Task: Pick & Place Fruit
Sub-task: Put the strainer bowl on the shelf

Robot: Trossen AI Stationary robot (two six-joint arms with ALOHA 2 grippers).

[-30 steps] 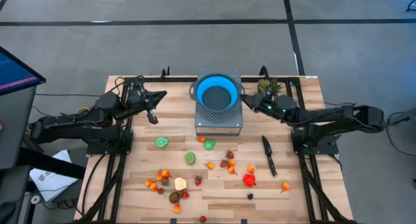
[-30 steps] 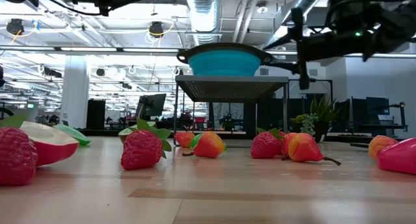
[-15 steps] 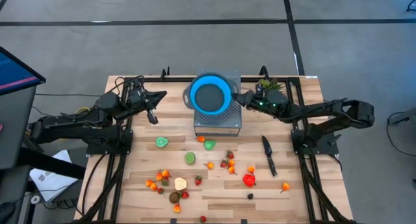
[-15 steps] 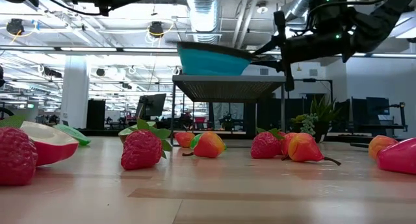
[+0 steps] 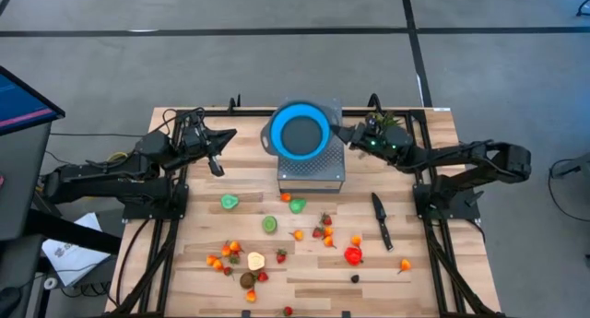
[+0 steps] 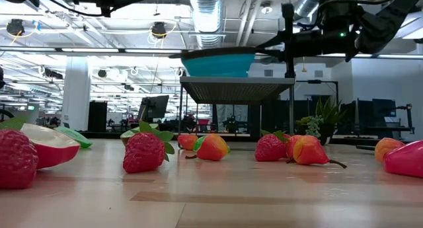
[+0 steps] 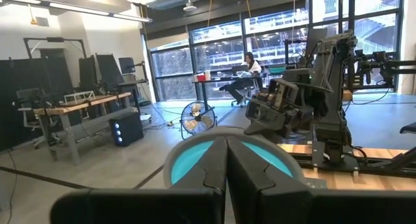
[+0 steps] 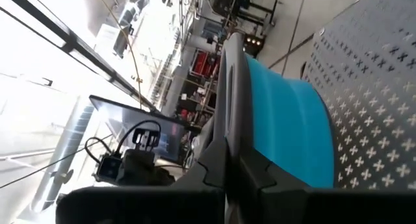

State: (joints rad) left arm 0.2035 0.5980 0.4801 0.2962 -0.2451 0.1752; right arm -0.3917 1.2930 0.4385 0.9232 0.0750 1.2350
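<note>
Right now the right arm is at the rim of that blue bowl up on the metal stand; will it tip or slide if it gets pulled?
Probably slides easily: the blue bowl already overhangs the perforated metal stand toward the left arm. It looks light and thin-walled, so the rim may flex where the right gripper pinches it with shut fingers. Gripped on one side only, it could tilt.

The bowl sits on the metal stand at the back of the table. The fruit lies in front of the stand. A knife lies to the right.
</note>
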